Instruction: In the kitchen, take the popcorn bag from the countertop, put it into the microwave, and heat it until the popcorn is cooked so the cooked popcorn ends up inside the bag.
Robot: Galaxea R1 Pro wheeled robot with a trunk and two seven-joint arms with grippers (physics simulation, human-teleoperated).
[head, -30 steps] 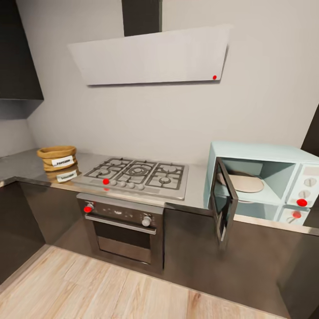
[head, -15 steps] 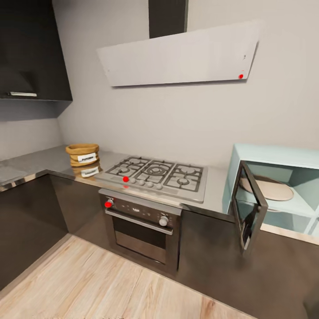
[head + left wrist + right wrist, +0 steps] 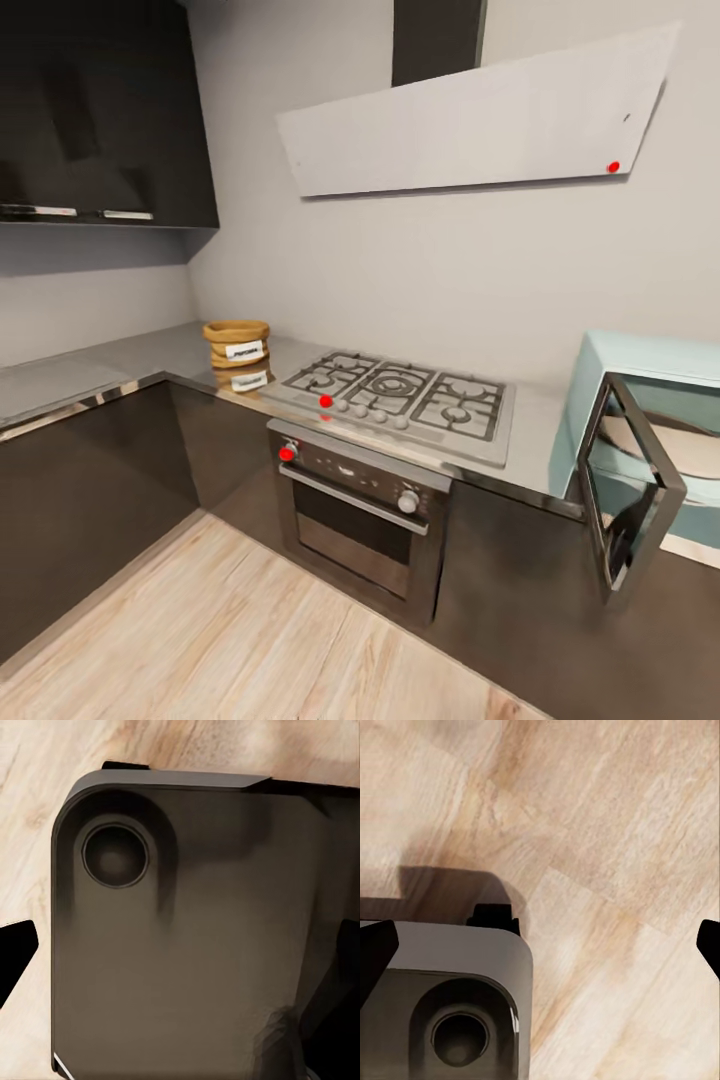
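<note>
A home kitchen: an L-shaped grey countertop (image 3: 120, 362) over dark cabinet fronts, a steel gas hob (image 3: 400, 392) above a built-in oven (image 3: 362, 505), a slanted extractor hood (image 3: 470, 120) on the wall, a mint microwave (image 3: 650, 440) at the worktop's right end, wood-plank floor (image 3: 250, 640)

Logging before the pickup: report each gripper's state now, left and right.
Left gripper: open, dark fingertips spread at the frame edges, holding nothing.
Right gripper: open, fingertips wide apart above the wooden floor, holding nothing.

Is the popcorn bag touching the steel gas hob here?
Apart. In the head view the popcorn bag sits on the countertop with a strip of bare counter between it and the gas hob.
</note>
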